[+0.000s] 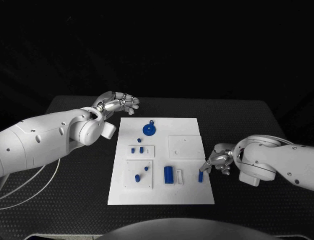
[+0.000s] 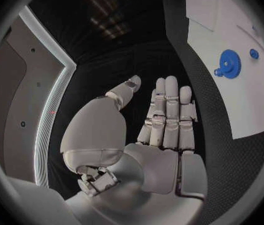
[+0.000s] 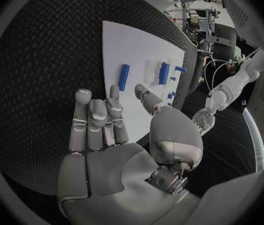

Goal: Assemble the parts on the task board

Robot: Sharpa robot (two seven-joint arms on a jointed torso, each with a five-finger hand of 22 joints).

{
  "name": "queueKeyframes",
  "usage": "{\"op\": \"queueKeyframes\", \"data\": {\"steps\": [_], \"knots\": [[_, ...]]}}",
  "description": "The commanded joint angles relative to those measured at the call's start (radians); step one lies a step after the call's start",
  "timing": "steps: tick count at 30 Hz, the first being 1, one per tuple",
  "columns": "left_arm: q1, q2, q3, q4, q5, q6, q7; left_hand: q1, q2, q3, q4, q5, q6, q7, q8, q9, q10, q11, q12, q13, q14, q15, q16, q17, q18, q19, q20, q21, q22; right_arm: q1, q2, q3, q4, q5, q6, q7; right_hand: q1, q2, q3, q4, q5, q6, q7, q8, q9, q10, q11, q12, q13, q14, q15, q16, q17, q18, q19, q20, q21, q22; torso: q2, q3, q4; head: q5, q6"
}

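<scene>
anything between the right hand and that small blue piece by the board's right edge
Nothing visible does. The right hand hovers open beside the small blue piece, which lies on the task board with only bare board between them.

We note a white task board [image 1: 189, 195] on a black table [image 1: 258, 120] with a woven diamond texture. Blue gear [image 1: 149, 130], blue bar [image 1: 168, 174], small blue pegs [image 1: 141, 149]. Both hands silver: left hand [image 1: 119, 104], right hand [image 1: 219, 161].
</scene>
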Motion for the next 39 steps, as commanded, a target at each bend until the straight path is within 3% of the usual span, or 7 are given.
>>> {"op": "queueKeyframes", "data": {"steps": [1, 3, 5, 6, 25, 33, 39], "knots": [[0.001, 0.002, 0.001, 0.005, 0.002, 0.016, 0.005, -0.013, 0.001, -0.001, 0.007, -0.006, 0.0, -0.001, 0.006, 0.0, -0.003, -0.003, -0.004, 0.001, -0.002, 0.006, -0.003, 0.001, 0.018, 0.006, 0.004, -0.006, 0.003, -0.008, 0.014, 0.0, -0.004, -0.063, 0.013, -0.018, 0.002, -0.019, 0.014, 0.011, -0.011, 0.009, -0.001, 0.003, 0.002, 0.01, -0.002, 0.005, 0.002, 0.003, -0.007, 0.007, -0.003, 0.008, 0.008, 0.001, 0.008, 0.013, 0.0, -0.0003, 0.0029, -0.006, -0.002], [0.001, 0.003, 0.001, 0.006, 0.002, 0.018, 0.005, -0.013, 0.001, -0.001, 0.007, -0.006, 0.001, -0.002, 0.006, 0.0, -0.003, -0.003, -0.004, 0.001, -0.002, 0.006, -0.004, 0.001, 0.018, 0.006, 0.004, -0.006, 0.003, -0.018, 0.017, -0.001, -0.01, -0.086, 0.014, -0.02, 0.012, -0.038, 0.044, 0.039, -0.038, 0.011, -0.001, 0.002, 0.003, 0.013, -0.003, 0.005, 0.005, 0.003, -0.007, 0.009, -0.006, 0.008, 0.009, 0.0, 0.01, 0.012, 0.0, -0.0004, 0.0032, -0.006, -0.001], [0.001, 0.001, 0.001, 0.009, 0.002, 0.019, 0.005, -0.014, 0.001, -0.001, 0.007, -0.006, 0.001, -0.002, 0.006, 0.0, -0.003, -0.003, -0.004, 0.001, -0.002, 0.006, -0.004, 0.001, 0.018, 0.006, 0.004, -0.006, 0.003, -0.024, 0.022, -0.001, -0.016, -0.086, 0.01, -0.02, 0.03, -0.088, 0.103, 0.087, -0.064, 0.014, -0.003, 0.002, 0.006, 0.018, -0.002, 0.007, 0.008, 0.005, -0.009, 0.012, -0.01, 0.008, 0.014, -0.002, 0.011, 0.01, 0.0, -0.0009, 0.0035, -0.006, -0.002], [0.001, 0.001, 0.001, 0.009, 0.002, 0.019, 0.005, -0.014, 0.001, -0.001, 0.007, -0.006, 0.001, -0.002, 0.006, 0.0, -0.003, -0.003, -0.004, 0.001, -0.002, 0.006, -0.004, 0.001, 0.018, 0.006, 0.004, -0.006, 0.003, -0.026, 0.023, -0.001, -0.016, -0.086, 0.009, -0.02, 0.035, -0.097, 0.117, 0.101, -0.062, 0.014, -0.001, 0.002, 0.007, 0.02, -0.005, 0.008, 0.01, 0.005, -0.008, 0.013, -0.011, 0.008, 0.016, -0.002, 0.013, 0.011, 0.0, -0.0013, 0.0034, -0.006, -0.003], [0.001, -0.003, 0.001, 0.011, 0.002, 0.022, 0.003, -0.015, 0.0, -0.001, 0.01, -0.006, 0.001, -0.002, 0.007, 0.0, -0.003, -0.003, -0.004, 0.001, -0.002, 0.006, -0.005, 0.002, 0.018, 0.005, 0.003, -0.007, 0.004, -0.059, 0.079, -0.002, -0.026, -0.182, -0.004, -0.013, 0.045, -0.105, 0.129, 0.113, -0.062, 0.014, -0.002, 0.004, 0.012, 0.024, -0.004, 0.012, 0.015, 0.005, -0.009, 0.016, -0.012, 0.008, 0.016, -0.002, 0.017, 0.012, 0.0, -0.0008, 0.0017, 0.002, -0.011], [0.001, -0.006, 0.001, 0.012, 0.001, 0.024, 0.001, -0.015, 0.0, -0.001, 0.01, -0.006, 0.0, -0.002, 0.007, -0.001, -0.003, -0.003, -0.004, 0.001, -0.002, 0.006, -0.005, 0.003, 0.019, 0.005, 0.003, -0.007, 0.005, -0.075, 0.124, -0.002, -0.036, -0.439, -0.003, -0.016, 0.089, -0.114, 0.147, 0.098, -0.064, 0.009, -0.001, 0.004, 0.017, 0.019, -0.004, 0.006, 0.011, 0.002, -0.009, 0.017, -0.014, 0.008, 0.014, -0.004, 0.02, 0.013, 0.001, -0.0005, 0.0024, 0.003, -0.014], [0.001, -0.009, 0.001, 0.013, 0.0, 0.024, 0.0, -0.016, 0.0, -0.001, 0.011, -0.006, 0.0, -0.002, 0.007, -0.001, -0.004, -0.003, -0.004, 0.001, -0.002, 0.006, -0.005, 0.003, 0.019, 0.005, 0.003, -0.008, 0.005, -0.08, 0.132, -0.002, -0.041, -0.493, -0.002, -0.017, 0.123, -0.103, 0.156, 0.089, -0.064, 0.0, 0.001, 0.001, 0.019, 0.013, -0.002, 0.001, 0.007, -0.001, -0.007, 0.017, -0.016, 0.008, 0.01, -0.003, 0.02, 0.013, 0.0, -0.0011, 0.003, 0.004, -0.015]]}}
